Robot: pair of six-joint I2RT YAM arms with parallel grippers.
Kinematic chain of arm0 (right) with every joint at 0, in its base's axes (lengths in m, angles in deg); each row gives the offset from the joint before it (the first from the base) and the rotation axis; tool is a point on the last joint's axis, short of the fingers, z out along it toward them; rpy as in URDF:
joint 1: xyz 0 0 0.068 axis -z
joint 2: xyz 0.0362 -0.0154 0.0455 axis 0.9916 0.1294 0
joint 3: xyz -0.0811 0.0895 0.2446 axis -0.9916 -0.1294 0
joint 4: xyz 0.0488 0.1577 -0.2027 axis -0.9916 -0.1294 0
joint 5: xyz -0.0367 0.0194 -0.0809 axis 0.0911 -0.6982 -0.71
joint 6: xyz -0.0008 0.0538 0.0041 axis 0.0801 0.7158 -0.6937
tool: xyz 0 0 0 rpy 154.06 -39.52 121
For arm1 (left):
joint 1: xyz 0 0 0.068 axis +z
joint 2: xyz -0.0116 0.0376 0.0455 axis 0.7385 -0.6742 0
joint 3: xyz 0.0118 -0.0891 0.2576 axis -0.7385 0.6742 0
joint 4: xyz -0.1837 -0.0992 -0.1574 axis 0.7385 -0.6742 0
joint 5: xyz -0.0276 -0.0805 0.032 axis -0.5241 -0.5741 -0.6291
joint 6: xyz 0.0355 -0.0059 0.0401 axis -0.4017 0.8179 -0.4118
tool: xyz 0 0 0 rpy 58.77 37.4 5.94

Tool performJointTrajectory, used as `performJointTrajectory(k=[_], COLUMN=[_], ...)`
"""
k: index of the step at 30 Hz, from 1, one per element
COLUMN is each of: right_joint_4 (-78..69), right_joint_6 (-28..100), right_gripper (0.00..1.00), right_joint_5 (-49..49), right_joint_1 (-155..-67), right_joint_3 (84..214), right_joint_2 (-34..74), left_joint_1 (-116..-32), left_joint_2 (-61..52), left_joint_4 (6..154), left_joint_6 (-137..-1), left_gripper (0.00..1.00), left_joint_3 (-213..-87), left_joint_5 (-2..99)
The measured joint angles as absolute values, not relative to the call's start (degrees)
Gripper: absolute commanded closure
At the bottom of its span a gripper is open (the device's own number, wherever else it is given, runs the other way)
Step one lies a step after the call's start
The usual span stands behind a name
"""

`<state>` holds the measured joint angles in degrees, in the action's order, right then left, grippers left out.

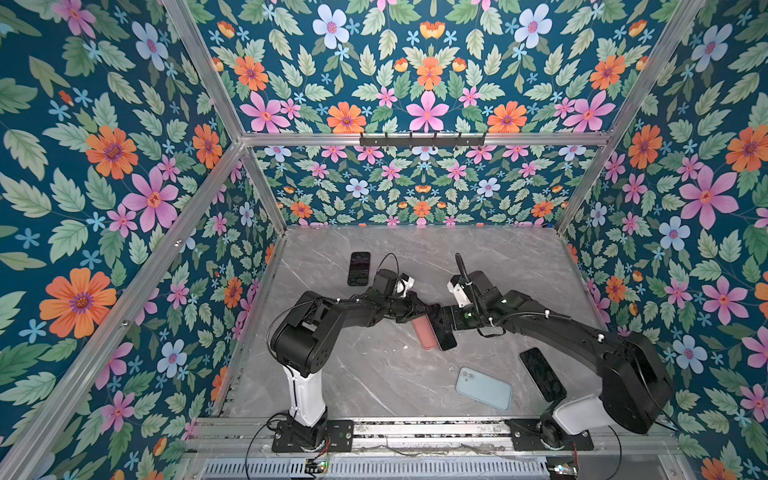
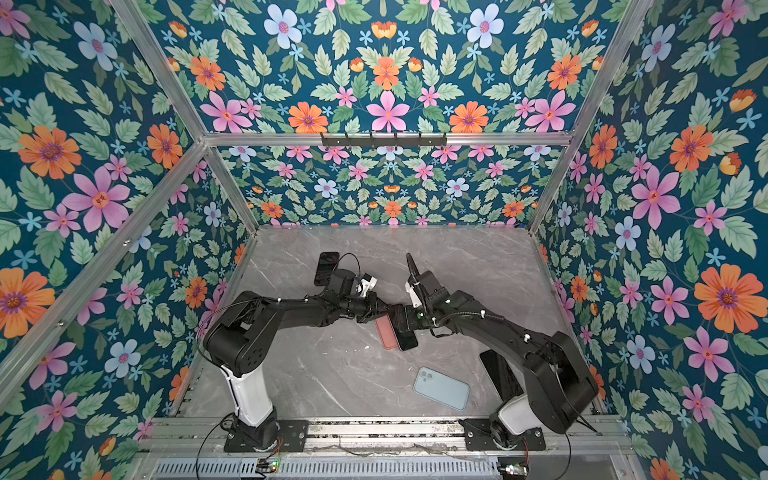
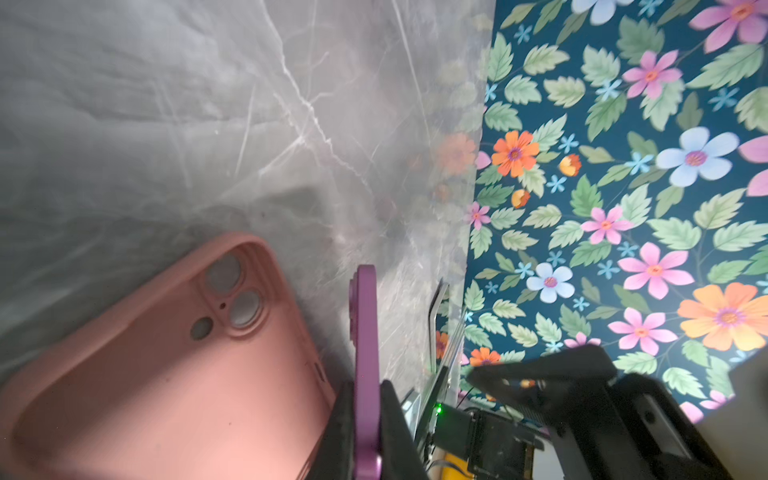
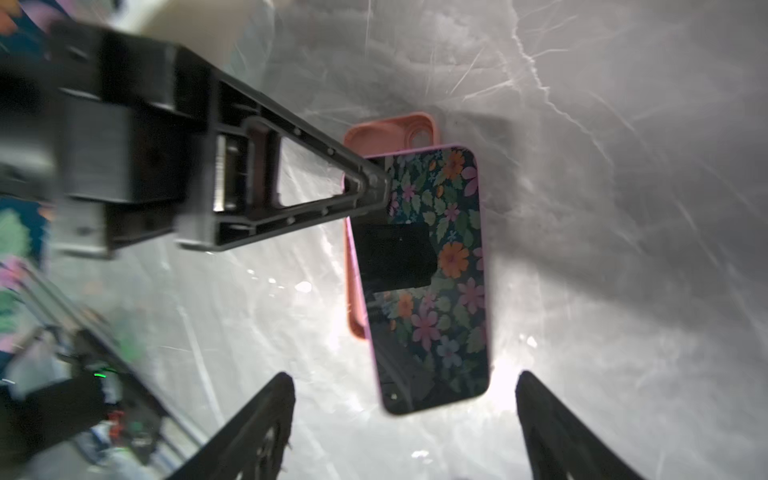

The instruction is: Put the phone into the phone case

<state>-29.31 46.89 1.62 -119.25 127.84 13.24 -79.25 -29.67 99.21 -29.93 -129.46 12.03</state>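
Observation:
The pink phone case lies open side up on the marble table, camera cutouts showing in the left wrist view. The phone, purple-edged with a dark reflective screen, hangs partly over the case, shifted to one side and tilted. My left gripper is shut on the phone's long edge. My right gripper stands open, its fingers wide on either side of the phone's end without touching it. Part of the case is hidden under the phone.
A light blue cased phone lies face down near the front. One black phone lies beside the right arm's base, another at the back left. Flowered walls enclose the table on three sides.

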Motion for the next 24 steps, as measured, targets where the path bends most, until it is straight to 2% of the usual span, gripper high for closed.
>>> performJointTrajectory(k=[7,14,18,24], right_joint_4=[-22.0,-8.0,2.3,20.8], right_joint_6=[72.4,91.6,97.1,101.6], right_gripper=[0.31,0.33,0.33,0.34], right_joint_5=[-0.1,-4.5,-3.6,2.5], right_joint_1=[-119.0,-114.9,-111.5,-107.7], right_joint_3=[112.2,97.7,92.8,89.6], right_joint_2=[-4.7,-19.5,-19.7,-10.7], left_joint_1=[-79.5,-80.1,-80.3,-81.1], left_joint_2=[-28.0,-29.8,-31.5,-33.8], left_joint_4=[112.6,127.3,133.6,139.9], left_joint_6=[-18.4,-6.8,-2.5,2.5], left_gripper=[1.00,1.00,1.00,1.00], left_joint_3=[-126.4,-124.1,-123.7,-123.5], left_joint_5=[15.6,19.0,19.7,20.9])
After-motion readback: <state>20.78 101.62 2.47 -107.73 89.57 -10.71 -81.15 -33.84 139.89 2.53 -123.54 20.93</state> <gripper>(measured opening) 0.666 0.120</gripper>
